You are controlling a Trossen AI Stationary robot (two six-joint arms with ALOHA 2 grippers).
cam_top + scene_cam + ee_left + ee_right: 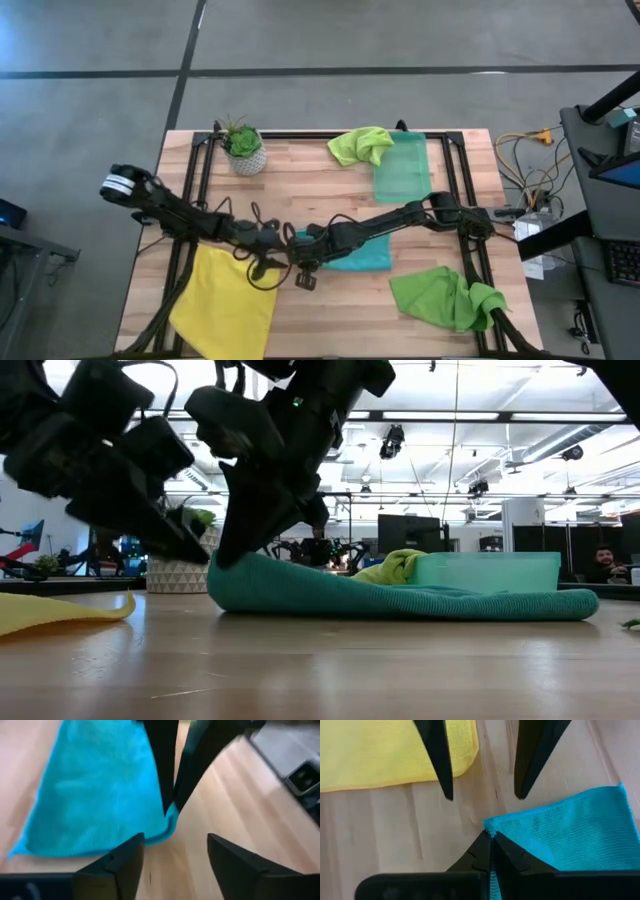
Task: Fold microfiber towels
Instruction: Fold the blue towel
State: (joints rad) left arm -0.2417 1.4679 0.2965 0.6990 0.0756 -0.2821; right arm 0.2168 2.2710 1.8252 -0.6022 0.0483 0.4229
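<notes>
The teal towel (352, 256) lies at mid-table, its body resting on the wood. My right gripper (490, 836) is shut on its corner nearest the left arm. My left gripper (175, 840) stands open just short of that corner, low over the table, its fingers (440, 765) touching nothing. A yellow towel (225, 300) lies flat at the near left. One lime green towel (360, 145) is heaped on the far end of the green bin. Another lime green towel (445, 296) lies crumpled at the near right. My right gripper pinches the teal towel's corner (489, 828) between its two shut fingers (167, 775). The fingers slant down onto it from the table's right side. The corner (222, 572) is raised slightly off the wood, and the rest of the towel (420, 602) lies on the table.
A translucent green bin (402, 168) stands at the far right. A small potted plant (244, 150) sits at the far left. Bare wood shows between the yellow and teal towels (470, 815).
</notes>
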